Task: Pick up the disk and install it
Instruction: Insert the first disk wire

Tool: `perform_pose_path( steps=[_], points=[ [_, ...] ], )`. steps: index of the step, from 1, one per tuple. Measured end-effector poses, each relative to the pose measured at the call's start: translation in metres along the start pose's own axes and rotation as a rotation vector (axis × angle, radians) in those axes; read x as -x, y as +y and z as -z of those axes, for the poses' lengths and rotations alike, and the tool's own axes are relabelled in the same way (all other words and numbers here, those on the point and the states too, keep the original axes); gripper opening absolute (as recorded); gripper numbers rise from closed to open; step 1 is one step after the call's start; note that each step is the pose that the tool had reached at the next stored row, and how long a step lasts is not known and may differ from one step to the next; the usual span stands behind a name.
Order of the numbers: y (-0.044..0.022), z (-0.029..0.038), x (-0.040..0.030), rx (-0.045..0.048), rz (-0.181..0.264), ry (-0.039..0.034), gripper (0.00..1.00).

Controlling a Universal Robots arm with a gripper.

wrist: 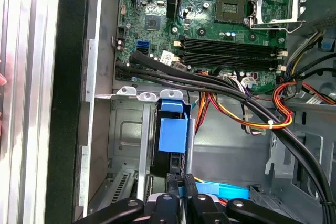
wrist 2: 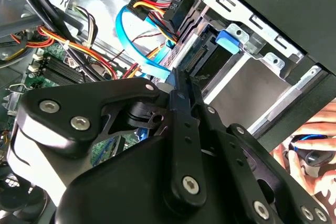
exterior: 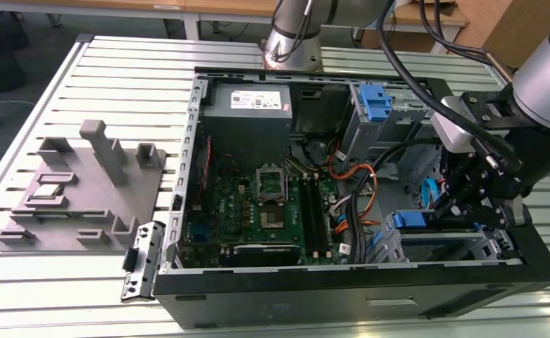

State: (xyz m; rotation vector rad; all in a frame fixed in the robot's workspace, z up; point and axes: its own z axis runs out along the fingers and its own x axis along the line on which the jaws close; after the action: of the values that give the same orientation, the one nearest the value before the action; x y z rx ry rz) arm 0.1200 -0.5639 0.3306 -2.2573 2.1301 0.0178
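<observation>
In the exterior view, a grey holder [exterior: 82, 190] lies on the tabletop [exterior: 143, 67], off the open computer case [exterior: 350, 296] toward the exterior view's left, and the gripper [exterior: 477, 211] hangs inside the case's near corner on the exterior view's right. The first wrist view shows the motherboard [wrist: 210, 14] and the disk [wrist: 172, 140] standing edge-up in its metal bay, blue rail outward. The gripper's fingers look nearly closed just beside the disk; whether they hold it, I cannot tell. In the second wrist view, a person's hand [wrist 2: 310, 156] rests outside the case.
</observation>
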Motion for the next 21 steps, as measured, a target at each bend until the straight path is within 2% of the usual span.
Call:
perform_pose_path(
  steps=[5, 6, 10, 19, 21],
  points=[
    [0.0000, -0.0008, 0.0000, -0.0002, 0.000, -0.0014, 0.17],
    [0.0000, -0.0006, 0.0000, -0.0001, 0.000, -0.0007, 0.24],
    [-0.0001, 0.0017, 0.0001, 0.0000, 0.000, 0.0001, 0.24],
    [-0.0005, 0.0254, 0.0009, 0.0000, 0.000, -0.0003, 0.24],
    [-0.0006, 0.0283, 0.0010, -0.0001, 0.000, -0.0002, 0.24]
  ],
)
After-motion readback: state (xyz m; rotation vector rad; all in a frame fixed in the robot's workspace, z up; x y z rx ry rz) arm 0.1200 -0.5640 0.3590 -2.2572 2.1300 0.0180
